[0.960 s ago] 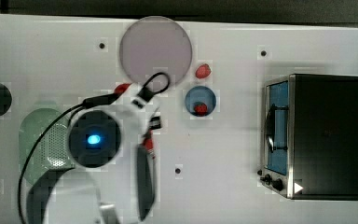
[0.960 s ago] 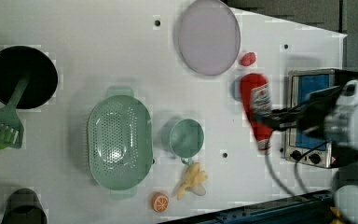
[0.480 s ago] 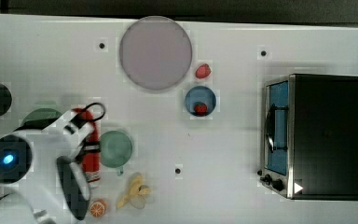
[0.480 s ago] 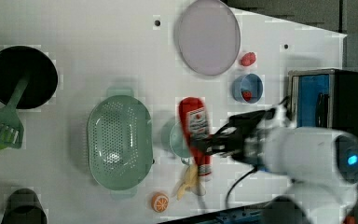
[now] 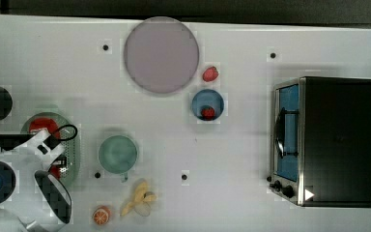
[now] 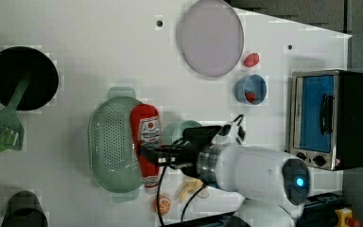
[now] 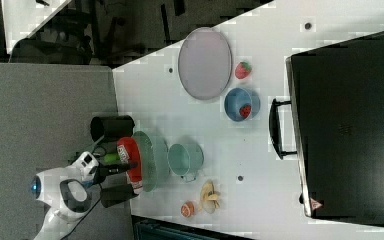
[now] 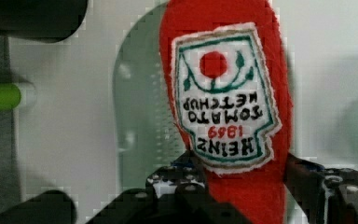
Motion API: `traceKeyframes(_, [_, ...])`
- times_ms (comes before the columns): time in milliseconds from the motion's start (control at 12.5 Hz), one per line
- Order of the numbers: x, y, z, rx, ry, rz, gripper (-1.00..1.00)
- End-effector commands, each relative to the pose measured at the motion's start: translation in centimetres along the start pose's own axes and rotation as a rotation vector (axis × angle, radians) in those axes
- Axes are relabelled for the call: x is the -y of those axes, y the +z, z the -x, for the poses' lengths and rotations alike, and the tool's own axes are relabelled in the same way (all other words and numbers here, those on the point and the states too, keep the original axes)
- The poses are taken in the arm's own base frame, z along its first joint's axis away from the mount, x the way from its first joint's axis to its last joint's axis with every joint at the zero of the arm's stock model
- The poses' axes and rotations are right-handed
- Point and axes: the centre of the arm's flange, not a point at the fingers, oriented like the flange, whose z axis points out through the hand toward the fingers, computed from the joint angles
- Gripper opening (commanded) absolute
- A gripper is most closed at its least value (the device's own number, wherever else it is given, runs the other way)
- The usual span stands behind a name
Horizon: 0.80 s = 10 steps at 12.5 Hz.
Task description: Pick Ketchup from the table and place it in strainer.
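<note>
The ketchup [image 6: 145,135], a red squeeze bottle with a white label, lies lengthwise over the strainer's edge at the left view's right. My gripper [image 6: 150,156] is shut on its lower half. In the wrist view the black fingers [image 8: 186,173] press both sides of the ketchup [image 8: 223,93], with the strainer [image 8: 140,116] behind it. The strainer [image 6: 111,142] is a pale green oval basin with a hole-dotted centre. In the top view my arm covers most of the strainer [image 5: 75,150], and the ketchup [image 5: 43,124] shows as red above it. I cannot tell whether the bottle touches the strainer.
A teal cup [image 6: 182,131] stands just beside the strainer, clear of my arm. A banana [image 6: 189,189] and an orange piece [image 6: 162,204] lie near the front edge. Farther off are a lilac plate [image 6: 210,42], a blue bowl [image 6: 250,90], a toaster oven [image 6: 328,118] and a black bowl [image 6: 21,78].
My arm has carried the ketchup toward the left view's left, from beside the blue bowl, past the teal cup, to over the strainer's edge. The grip has stayed on the bottle.
</note>
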Motion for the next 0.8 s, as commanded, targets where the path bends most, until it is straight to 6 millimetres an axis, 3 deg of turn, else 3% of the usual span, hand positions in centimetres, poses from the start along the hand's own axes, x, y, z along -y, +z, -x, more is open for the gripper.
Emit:
traceKeyframes(80, [0.1, 1.6, -1.4, -0.014, 0.174, -0.07, 0.09])
traceKeyframes(320, [0.0, 4.5, -1.4, -0.008, 0.175, -0.115, 0.18])
traceKeyframes(480, [-0.2, 5.5, -1.4, 0.003, 0.185, -0.125, 0.6])
traceKeyframes(640, [-0.3, 4.6, -2.0, -0.019, 0.188, -0.128, 0.99])
traceKeyframes(800, [-1.2, 2.4, -3.3, -0.059, 0.222, -0.119, 1.0])
